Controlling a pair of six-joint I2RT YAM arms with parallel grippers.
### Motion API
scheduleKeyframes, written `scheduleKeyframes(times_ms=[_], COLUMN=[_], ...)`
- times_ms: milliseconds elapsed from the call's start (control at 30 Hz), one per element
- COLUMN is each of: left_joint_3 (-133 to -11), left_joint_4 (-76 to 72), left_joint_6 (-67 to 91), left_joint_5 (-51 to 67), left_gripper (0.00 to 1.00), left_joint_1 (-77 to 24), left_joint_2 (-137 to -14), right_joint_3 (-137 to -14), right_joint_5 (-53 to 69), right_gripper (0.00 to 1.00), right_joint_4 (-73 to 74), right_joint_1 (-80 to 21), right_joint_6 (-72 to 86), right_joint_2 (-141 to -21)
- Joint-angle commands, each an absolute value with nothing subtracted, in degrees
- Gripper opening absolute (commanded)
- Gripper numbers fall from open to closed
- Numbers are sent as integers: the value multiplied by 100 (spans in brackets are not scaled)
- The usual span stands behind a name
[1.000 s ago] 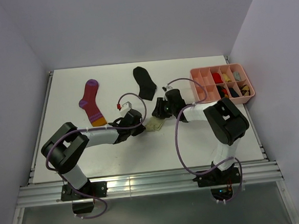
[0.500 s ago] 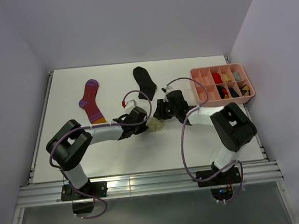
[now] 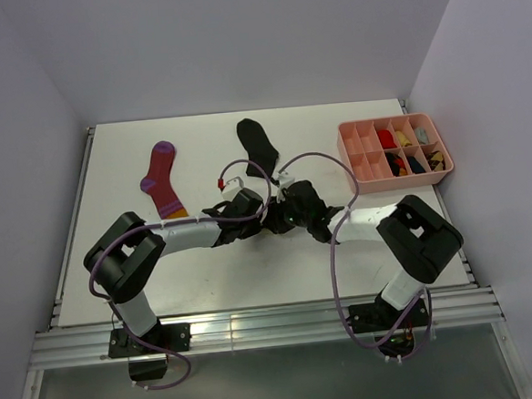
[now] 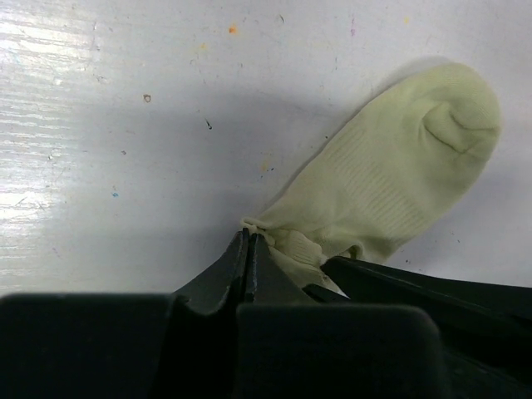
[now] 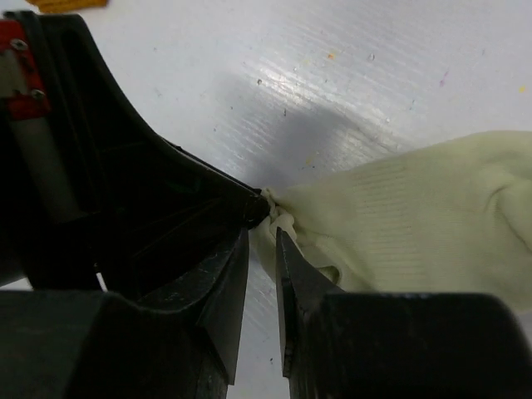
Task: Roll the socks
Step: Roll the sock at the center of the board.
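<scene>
**Position.** The cream sock lies flat and unrolled on the table. In the left wrist view its toe is at the upper right and its cuff at lower centre. In the top view it is hidden under the two grippers, which meet at mid-frame. The black sock, upper centre, and the magenta sock, upper left, lie flat and apart from both arms.

**Jaws.** The left gripper has its jaws pressed fully together, pinching only a thin fold at the cuff's edge. The right gripper has its jaws narrowly apart, with a slit of table showing between them. Its tips straddle the bunched cuff just beside the left tips. As far as can be judged, it has no firm hold yet.

**Risks.**
1. Finger clash. Both sets of tips work the same small bunch of fabric, almost touching. If the right jaws close or twist, they may strike the left fingers.
2. Lost pinch. The left hold is on very little cloth, so any pull toward the toe could slip it free.
3. Partial grab. The right jaws may catch one layer only, or none, leaving the cuff to unfold.
4. Dragging instead of rolling. The sock is light and the table smooth, so the whole sock may slide with the grippers and no turn would form.
</scene>
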State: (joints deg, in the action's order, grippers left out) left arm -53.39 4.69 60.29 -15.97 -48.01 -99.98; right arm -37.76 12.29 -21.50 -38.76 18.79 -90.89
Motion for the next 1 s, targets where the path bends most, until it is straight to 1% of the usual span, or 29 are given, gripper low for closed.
scheduleKeyframes(times_ms=[0,67,200,233,300,467,500,600,633,667,700,800,833,967], left_joint_3=[-5493,-5493,-5511,-5511,-5485,-5353,-5326,-5177,-5081,-5010,-4966,-4790,-4720,-4641], left_joint_4=[624,633,633,642,607,484,466,343,299,238,115,53,-191,-413], left_joint_6=[6038,6038,6055,6056,6082,6213,6249,6389,6442,6529,6565,6680,6688,6785], left_joint_5=[-1723,-1723,-1740,-1749,-1740,-1810,-1837,-1960,-2012,-2030,-2039,-2048,-2039,-1908], left_gripper=[0,0,0,0,0,1,3,13,21,26,34,48,49,50], left_joint_1=[-4834,-4834,-4825,-4825,-4834,-4825,-4825,-4825,-4816,-4816,-4825,-4825,-4816,-4825], left_joint_2=[-10028,-10028,-10037,-10028,-10002,-9818,-9791,-9633,-9546,-9493,-9423,-9352,-9325,-9343], right_joint_3=[-3779,-3771,-3753,-3736,-3875,-4148,-4183,-4193,-4192,-4175,-4175,-4166,-4175,-4184], right_joint_5=[1072,967,730,634,396,483,562,685,807,869,966,1326,1536,2029], right_gripper=[27,26,22,19,16,10,10,9,9,9,9,9,9,9], right_joint_4=[-2540,-2514,-2321,-2216,-1961,-1451,-1407,-1310,-1292,-1275,-1292,-1318,-1353,-1511], right_joint_1=[-3990,-4016,-4025,-4017,-3990,-3789,-3762,-3630,-3586,-3482,-3428,-3217,-3173,-2945], right_joint_6=[1889,1925,2091,2144,2301,2531,2566,2698,2733,2812,2847,2970,3006,3225], right_joint_2=[-9255,-9325,-9413,-9422,-9518,-9790,-9835,-9896,-9923,-9940,-9975,-10168,-10221,-10520])
